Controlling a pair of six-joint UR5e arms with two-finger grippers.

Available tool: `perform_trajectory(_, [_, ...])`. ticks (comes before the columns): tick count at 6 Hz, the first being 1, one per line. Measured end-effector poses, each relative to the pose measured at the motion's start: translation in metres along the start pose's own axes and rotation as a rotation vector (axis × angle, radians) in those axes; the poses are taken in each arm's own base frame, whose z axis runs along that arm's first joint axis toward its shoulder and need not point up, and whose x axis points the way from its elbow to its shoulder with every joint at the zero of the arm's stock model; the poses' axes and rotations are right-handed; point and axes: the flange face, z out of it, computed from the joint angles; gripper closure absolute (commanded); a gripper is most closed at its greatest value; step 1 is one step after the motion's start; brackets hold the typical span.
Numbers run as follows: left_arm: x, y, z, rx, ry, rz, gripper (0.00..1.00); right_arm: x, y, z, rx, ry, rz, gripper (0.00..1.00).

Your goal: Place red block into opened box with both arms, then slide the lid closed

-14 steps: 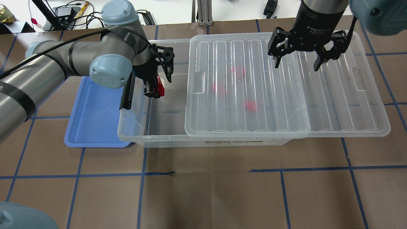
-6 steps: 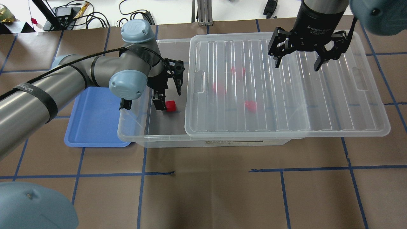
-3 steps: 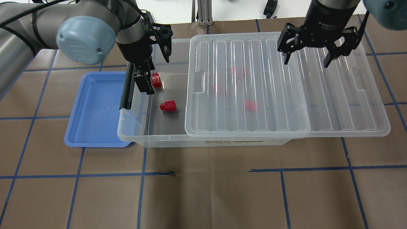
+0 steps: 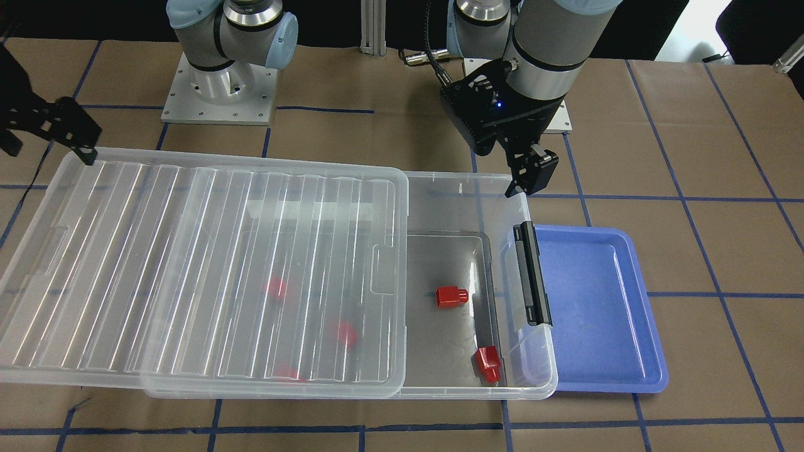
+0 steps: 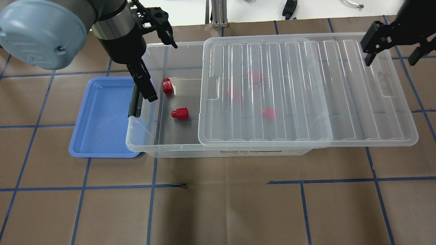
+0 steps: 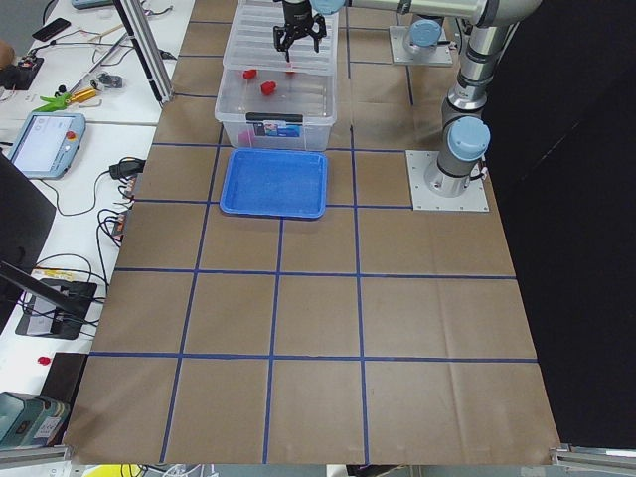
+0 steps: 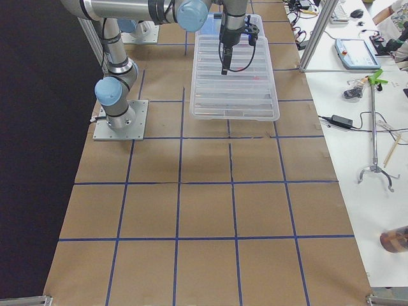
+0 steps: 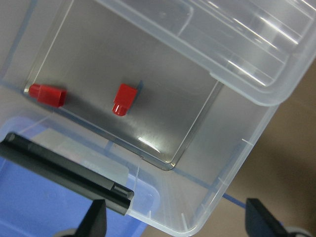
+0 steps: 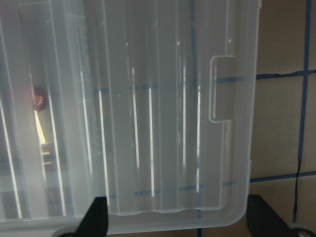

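Note:
The clear box (image 5: 143, 147) (image 4: 541, 376) lies open at its left end. The ridged lid (image 5: 306, 88) (image 4: 188, 270) covers the rest and overhangs the right end. Two red blocks rest on the uncovered floor, one in the middle (image 5: 180, 113) (image 4: 451, 296) (image 8: 124, 98) and one near the latch-end wall (image 5: 167, 85) (image 4: 488, 364) (image 8: 47, 95). Others show blurred under the lid (image 5: 268, 113). My left gripper (image 5: 164, 72) (image 4: 521, 182) hangs open and empty above the box's left end. My right gripper (image 5: 391, 63) (image 4: 50, 154) stands open above the lid's far right corner.
A blue tray (image 5: 102, 119) (image 4: 597, 301) sits against the box's latch end, with the black latch bar (image 5: 135, 102) (image 8: 64, 175) between them. The lid's tab (image 9: 219, 89) shows below the right gripper. Brown paper with blue tape lines covers the table.
The left gripper let the red block go in the box, then lifted back and away from it. The right gripper has moved right, toward the lid's right end.

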Motion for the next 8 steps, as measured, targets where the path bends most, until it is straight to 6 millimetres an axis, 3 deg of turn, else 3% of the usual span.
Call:
perform_trajectory(2, [-0.001, 0.012, -0.02, 0.043, -0.056, -0.473, 0.02, 0.1, -0.005, 0.039, -0.05, -0.015, 0.016, 0.0])
perform_trajectory(4, [-0.008, 0.02, -0.029, 0.093, -0.069, -0.85, 0.02, 0.17, -0.021, 0.104, -0.065, -0.001, 0.046, 0.0])
perform_trajectory(5, [-0.009, 0.021, -0.032, 0.104, -0.07, -0.936, 0.02, 0.187, -0.019, 0.131, -0.078, -0.006, 0.061, 0.0])
perform_trajectory(6, [-0.009, 0.022, -0.032, 0.106, -0.07, -0.961, 0.02, 0.191, -0.015, 0.149, -0.088, -0.014, 0.075, 0.0])
perform_trajectory(8, [-0.008, 0.022, -0.032, 0.103, -0.069, -0.965, 0.02, 0.184, -0.008, 0.167, -0.103, -0.032, 0.119, 0.0])
